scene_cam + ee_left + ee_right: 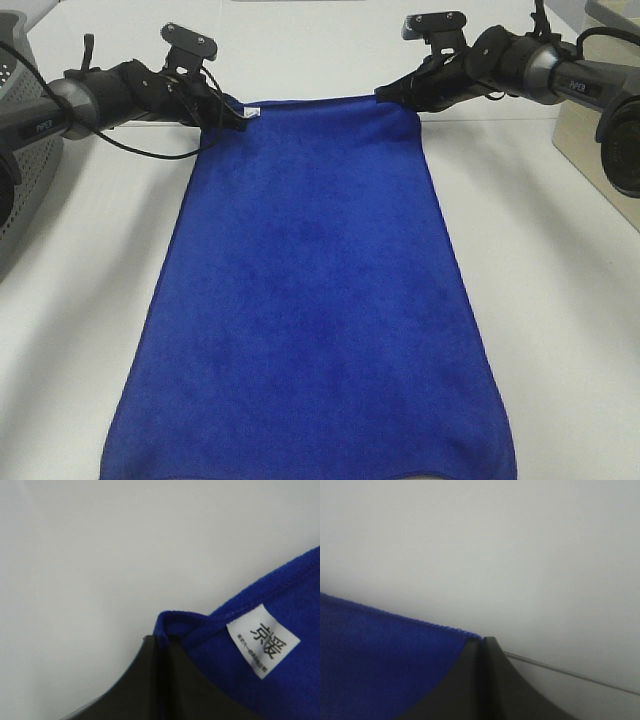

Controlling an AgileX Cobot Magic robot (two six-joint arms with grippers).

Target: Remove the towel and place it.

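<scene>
Towel: the blue towel (310,290) is spread out over the white surface (560,300) with its far edge held up, long side running from the far edge toward the camera; the near end reaches the bottom of the high view; the far edge is straight between the two arms.
Tag: a small white tag (263,641) with dark printed characters sits at the far left corner of the towel, just beside the left fingers.
Left gripper: the left gripper (240,116) has its fingers (145,680) clenched on the far left corner of the towel; the wrist view shows the hem folded up between the dark pads.
Right gripper: the right gripper (385,95) has its fingers (485,680) pressed together at the far right corner; the cloth edge seems to run in between them (the wrist view is blurred there), so it is probably gripping the towel.
Arms: they reach in from the left and right sides, one at each far corner.
</scene>
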